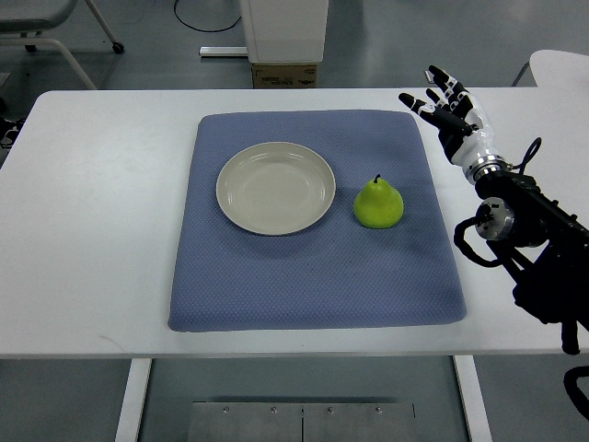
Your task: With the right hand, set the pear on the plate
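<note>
A green pear (378, 204) stands upright on a blue mat (313, 276), just right of a round cream plate (276, 187). The plate holds nothing. My right hand (444, 103) is at the mat's far right corner, above the white table, fingers spread and holding nothing. It is well apart from the pear, up and to its right. Its black arm (534, 239) comes in from the right edge.
The white table (101, 230) carries the mat. A white post with a cardboard box (283, 74) stands behind the table's far edge. A chair leg (55, 46) shows at the top left, and a white rounded object (561, 66) at the top right.
</note>
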Robot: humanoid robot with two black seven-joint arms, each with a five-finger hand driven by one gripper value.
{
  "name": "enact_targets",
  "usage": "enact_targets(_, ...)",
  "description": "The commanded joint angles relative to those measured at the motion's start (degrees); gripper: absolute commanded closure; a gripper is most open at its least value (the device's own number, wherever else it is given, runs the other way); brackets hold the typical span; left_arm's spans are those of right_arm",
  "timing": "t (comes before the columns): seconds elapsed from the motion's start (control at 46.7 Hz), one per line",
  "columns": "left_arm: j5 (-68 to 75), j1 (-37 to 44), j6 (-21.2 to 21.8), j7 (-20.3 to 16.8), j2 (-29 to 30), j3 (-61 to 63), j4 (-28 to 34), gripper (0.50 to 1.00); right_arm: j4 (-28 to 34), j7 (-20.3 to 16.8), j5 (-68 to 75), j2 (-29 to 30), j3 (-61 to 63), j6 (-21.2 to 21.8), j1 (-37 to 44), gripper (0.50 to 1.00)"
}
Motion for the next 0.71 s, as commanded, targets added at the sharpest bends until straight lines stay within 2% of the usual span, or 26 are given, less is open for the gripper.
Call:
enact_targets(0.0, 0.1, -0.01, -0.01, -0.02, 0.0, 0.0, 0.02, 0.5, 0.0, -0.01, 0.0, -0.11, 0.06, 0.0, 0.06, 0.5)
enact_targets(0.685, 0.01, -0.01, -0.09, -0.02, 0.0, 0.0, 0.02, 0.5, 0.0, -0.19, 0.09, 0.16, 0.41, 0.09, 0.76, 0.5)
